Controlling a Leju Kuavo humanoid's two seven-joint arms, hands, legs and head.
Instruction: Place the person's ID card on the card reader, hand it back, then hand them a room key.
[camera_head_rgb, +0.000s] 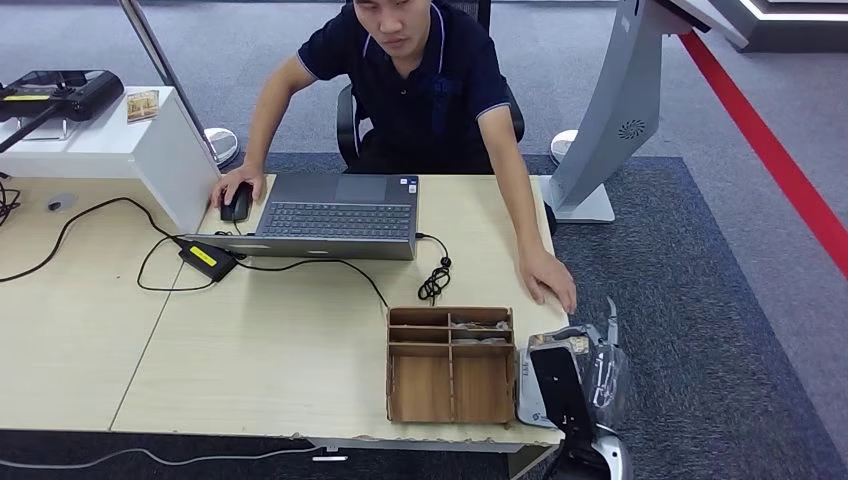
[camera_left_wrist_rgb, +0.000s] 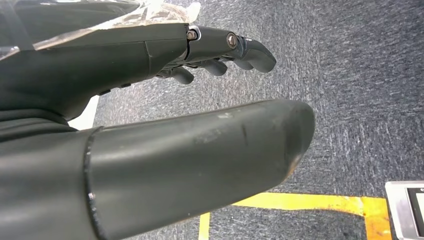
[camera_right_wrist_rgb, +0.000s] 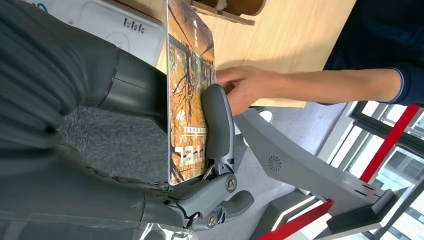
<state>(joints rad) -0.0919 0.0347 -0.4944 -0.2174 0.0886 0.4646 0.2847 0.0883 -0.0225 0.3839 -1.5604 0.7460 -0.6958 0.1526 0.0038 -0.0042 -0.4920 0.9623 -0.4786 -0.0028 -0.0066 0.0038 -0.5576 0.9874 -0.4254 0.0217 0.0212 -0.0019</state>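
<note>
Card (camera_right_wrist_rgb: 190, 95) pinched upright in right hand (camera_right_wrist_rgb: 210, 150); left hand (camera_left_wrist_rgb: 165, 100) empty, fingers extended.

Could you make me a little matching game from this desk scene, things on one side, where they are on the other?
Things:
1. mouse
2. wooden organizer
3. picture card
4. laptop

Places:
A. held in the right robot hand
B. under the person's hand, beside the laptop
C. open in front of the seated person
D. near the table's front edge, beside the card reader

Pairs: 1-B, 2-D, 3-A, 4-C
</note>
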